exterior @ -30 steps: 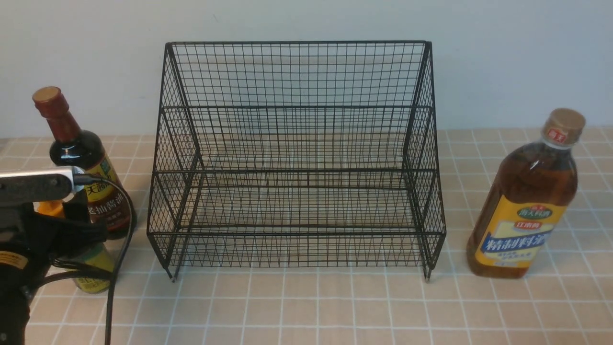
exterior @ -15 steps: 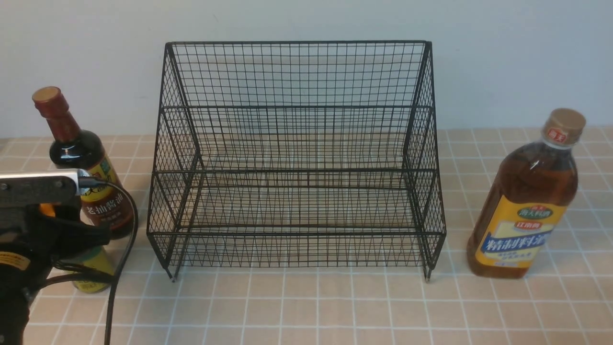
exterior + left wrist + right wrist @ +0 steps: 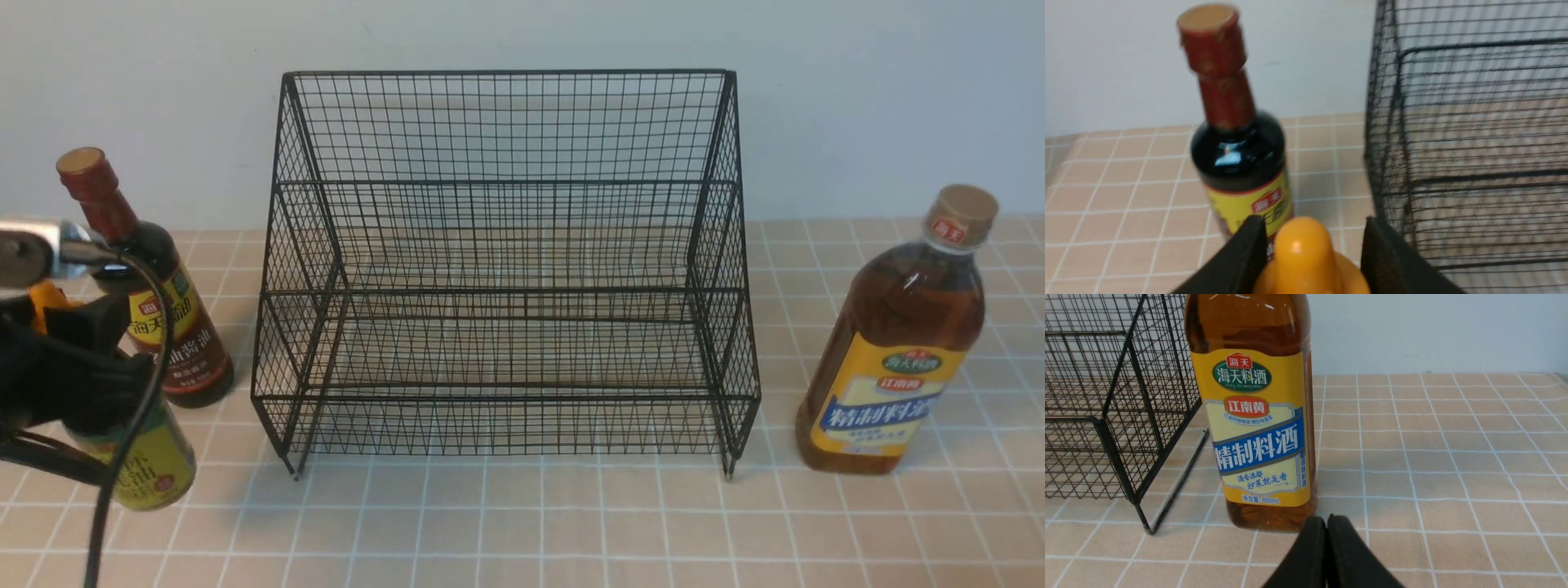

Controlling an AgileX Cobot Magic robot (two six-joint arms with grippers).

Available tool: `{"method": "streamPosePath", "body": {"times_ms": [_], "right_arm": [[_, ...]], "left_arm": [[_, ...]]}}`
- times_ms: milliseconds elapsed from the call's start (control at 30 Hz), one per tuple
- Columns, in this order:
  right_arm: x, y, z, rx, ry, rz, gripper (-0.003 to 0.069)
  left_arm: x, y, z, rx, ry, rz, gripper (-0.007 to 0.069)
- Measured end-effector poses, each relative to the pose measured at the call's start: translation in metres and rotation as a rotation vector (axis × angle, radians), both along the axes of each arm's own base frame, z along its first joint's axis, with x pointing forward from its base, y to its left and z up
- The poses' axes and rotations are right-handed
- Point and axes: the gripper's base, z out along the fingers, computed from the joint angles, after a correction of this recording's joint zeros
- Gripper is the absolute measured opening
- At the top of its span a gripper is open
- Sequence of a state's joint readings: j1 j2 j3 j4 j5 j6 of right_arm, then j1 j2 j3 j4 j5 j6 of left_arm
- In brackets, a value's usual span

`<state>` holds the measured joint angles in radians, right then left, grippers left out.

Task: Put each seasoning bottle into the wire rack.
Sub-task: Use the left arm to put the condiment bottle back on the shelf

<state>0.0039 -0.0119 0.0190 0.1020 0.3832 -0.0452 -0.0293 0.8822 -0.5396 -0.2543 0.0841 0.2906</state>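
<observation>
Our left arm (image 3: 57, 384) reaches in low at the left edge of the surface (image 3: 522, 531), its dark wrist roughly level. Our left gripper (image 3: 1313, 228) stands partly closed, its black fingers (image 3: 1245, 257) on either side of the yellow cap of the small bottle (image 3: 151, 465), which it grips. Our right gripper (image 3: 1327, 543) sits low over the surface toward its right edge, fingertips pressed flat together. The right arm itself escapes the front view.

Centre of the tan tiled tabletop (image 3: 571, 523): black two-tier wire-mesh rack (image 3: 506, 181). Left of it: tall dark soy-sauce bottle with brown-red neck (image 3: 155, 302). In front of that, small dark bottle with yellow nozzle cap (image 3: 151, 465), between the jaws of the left gripper (image 3: 1310, 245). Right of rack, apart: large amber bottle with tan cap (image 3: 894, 343).
</observation>
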Motion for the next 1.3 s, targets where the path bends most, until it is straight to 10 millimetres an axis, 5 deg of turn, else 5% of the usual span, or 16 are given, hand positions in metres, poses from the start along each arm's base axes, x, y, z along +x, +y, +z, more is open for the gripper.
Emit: {"method": "streamPosePath", "body": {"times_ms": [200,367,633,1300], "right_arm": [[0.0,0.0,0.0,0.0,0.0,0.0,-0.0014],[0.0,0.0,0.0,0.0,0.0,0.0,-0.0014],[0.0,0.0,0.0,0.0,0.0,0.0,-0.0014],[0.0,0.0,0.0,0.0,0.0,0.0,-0.0014]], "left_arm": [[0.0,-0.012,0.039,0.002,-0.076,-0.075,0.0273],[0.009,-0.039,0.039,-0.004,-0.091,-0.201,0.0273],[0.05,-0.076,0.015,-0.004,-0.166,-0.263,0.0273],[0.097,-0.091,-0.056,0.053,0.0,-0.241,0.0272]]}}
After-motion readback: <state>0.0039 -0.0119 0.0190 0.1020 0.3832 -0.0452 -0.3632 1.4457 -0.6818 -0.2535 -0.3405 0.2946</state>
